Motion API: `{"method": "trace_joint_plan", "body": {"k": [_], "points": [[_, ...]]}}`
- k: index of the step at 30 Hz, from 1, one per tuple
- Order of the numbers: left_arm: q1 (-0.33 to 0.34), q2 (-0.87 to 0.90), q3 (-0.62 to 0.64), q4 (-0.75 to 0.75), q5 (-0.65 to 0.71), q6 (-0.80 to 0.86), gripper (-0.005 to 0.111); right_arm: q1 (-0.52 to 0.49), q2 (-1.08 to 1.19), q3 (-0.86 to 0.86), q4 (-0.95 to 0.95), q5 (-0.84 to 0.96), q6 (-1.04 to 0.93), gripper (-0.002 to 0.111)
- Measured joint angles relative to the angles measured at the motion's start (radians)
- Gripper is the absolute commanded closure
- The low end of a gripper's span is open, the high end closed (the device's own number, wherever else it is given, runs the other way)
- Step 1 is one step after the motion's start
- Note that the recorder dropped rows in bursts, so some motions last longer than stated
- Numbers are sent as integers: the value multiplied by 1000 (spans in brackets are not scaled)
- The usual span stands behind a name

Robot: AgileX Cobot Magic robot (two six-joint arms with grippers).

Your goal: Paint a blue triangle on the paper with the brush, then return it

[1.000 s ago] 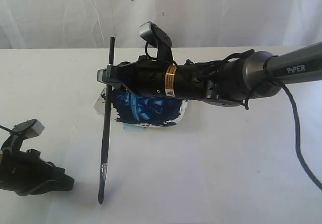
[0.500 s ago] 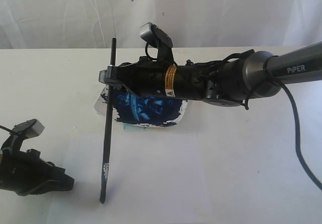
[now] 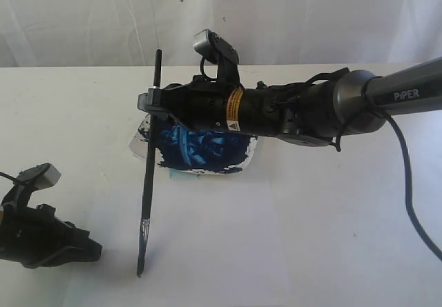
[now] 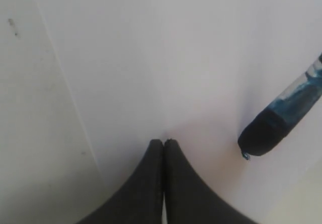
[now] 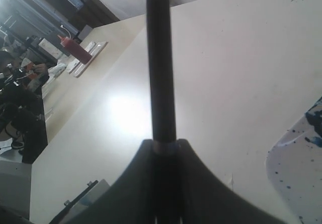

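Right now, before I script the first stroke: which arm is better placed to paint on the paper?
Right. The right gripper is shut on the brush, whose paint-loaded tip is down at the paper. The left gripper is shut, holds nothing, and sits off to the side.

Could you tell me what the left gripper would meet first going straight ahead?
Ahead of the left gripper lies probably only the flat white paper sheet; the thin black brush sits off to one side, depth unclear.
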Motion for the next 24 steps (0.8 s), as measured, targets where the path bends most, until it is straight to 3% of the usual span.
{"method": "trace_joint_plan", "body": {"k": [24], "points": [[0,0,0,0,0,0,107,-64,0,0,13,24,-20,108]]}}
